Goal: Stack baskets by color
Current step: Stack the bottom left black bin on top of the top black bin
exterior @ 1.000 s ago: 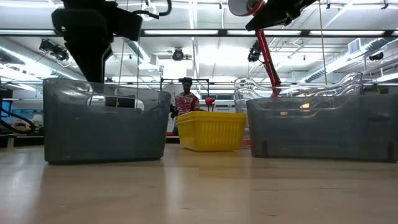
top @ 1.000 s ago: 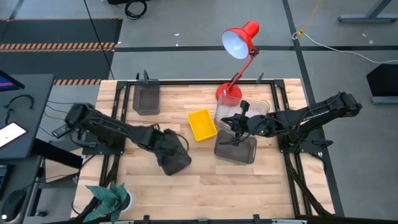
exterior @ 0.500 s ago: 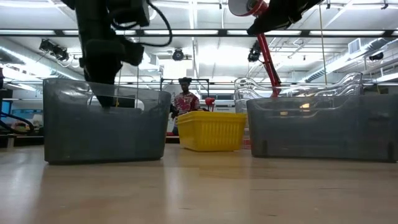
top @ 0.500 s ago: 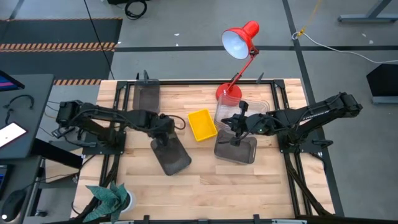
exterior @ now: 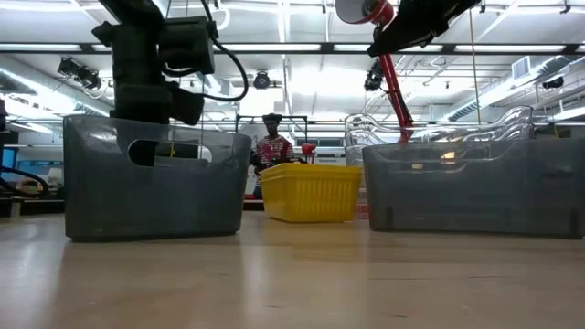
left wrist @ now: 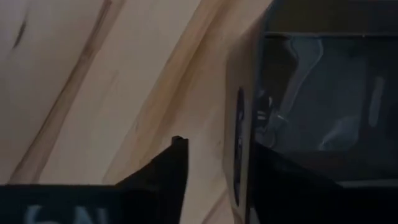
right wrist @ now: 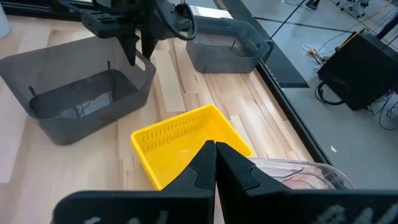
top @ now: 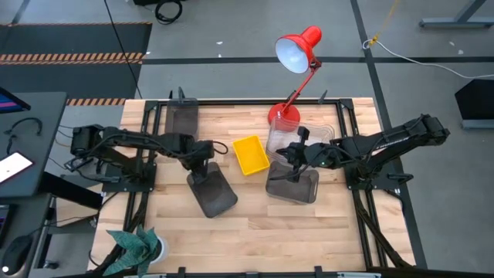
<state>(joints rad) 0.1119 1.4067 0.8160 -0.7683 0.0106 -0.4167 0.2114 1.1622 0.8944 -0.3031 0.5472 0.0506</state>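
At the tabletop's (top: 255, 224) middle, a light, stiff, slippery grey basket (top: 211, 191) is straddled at its thin end wall by the parted left claw (top: 202, 164), the best hold; the right claw (top: 292, 157) is closed.

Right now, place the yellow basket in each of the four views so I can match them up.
High view: yellow basket mid-table, between the arms.
Low view: centre, far back, between two grey tubs.
Left wrist view: not in it.
Right wrist view: just beyond the fingers.
Shared landmark: the grey basket under the left gripper.
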